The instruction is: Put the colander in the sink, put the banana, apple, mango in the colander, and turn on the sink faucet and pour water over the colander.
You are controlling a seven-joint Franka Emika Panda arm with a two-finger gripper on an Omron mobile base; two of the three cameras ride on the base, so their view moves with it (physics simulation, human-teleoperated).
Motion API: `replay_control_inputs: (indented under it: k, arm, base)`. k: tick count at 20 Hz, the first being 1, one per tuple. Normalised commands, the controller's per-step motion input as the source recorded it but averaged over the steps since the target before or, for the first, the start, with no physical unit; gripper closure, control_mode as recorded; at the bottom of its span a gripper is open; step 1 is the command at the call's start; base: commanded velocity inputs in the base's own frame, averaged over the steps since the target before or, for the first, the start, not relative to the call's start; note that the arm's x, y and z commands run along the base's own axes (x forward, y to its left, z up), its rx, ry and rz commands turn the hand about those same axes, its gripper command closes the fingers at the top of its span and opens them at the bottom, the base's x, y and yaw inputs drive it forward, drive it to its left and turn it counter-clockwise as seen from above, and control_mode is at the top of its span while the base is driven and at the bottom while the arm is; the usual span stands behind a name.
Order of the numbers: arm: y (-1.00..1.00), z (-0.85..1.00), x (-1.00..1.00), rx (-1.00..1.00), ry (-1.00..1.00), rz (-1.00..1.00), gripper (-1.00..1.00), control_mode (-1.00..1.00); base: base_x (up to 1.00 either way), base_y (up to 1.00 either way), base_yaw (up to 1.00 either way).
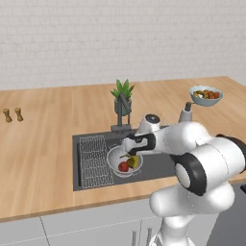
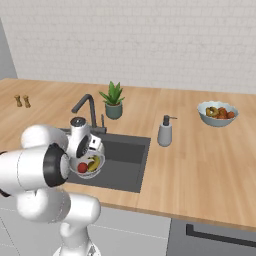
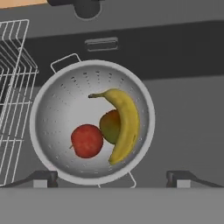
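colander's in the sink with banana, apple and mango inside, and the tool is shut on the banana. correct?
Not quite. The tool is open and holds nothing; in the hand view its fingertips stand wide apart, clear of the banana. The rest holds: the colander sits in the sink with the banana, apple and mango inside.

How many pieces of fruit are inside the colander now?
3. In the colander: the apple at one side, the mango mid-bowl beside it, and the banana curving over the mango's far side. Nothing seems hidden beneath.
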Motion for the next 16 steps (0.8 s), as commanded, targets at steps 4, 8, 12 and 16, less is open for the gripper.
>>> replay_control_inputs:
  k: [4,8,12,16]
  arm:
    - [-0.31,0.23,-0.35,0.00,-0.28,0.00,-1.00,-1.00]
    - [-0.37,0.36,-0.10,0.00,-0.30,0.00,-1.00,-1.00]
    - [-0.26,0.43,0.01,0.00,-0.34,0.00,-1.00,-1.00]
    - [-0.07,0.29,0.20,0.00,-0.28,0.00,-1.00,-1.00]
  base:
    - [0.00,0.00,0.00]
    - [0.00,0.00,0.00]
    - [0.00,0.00,0.00]
    - [0.00,0.00,0.00]
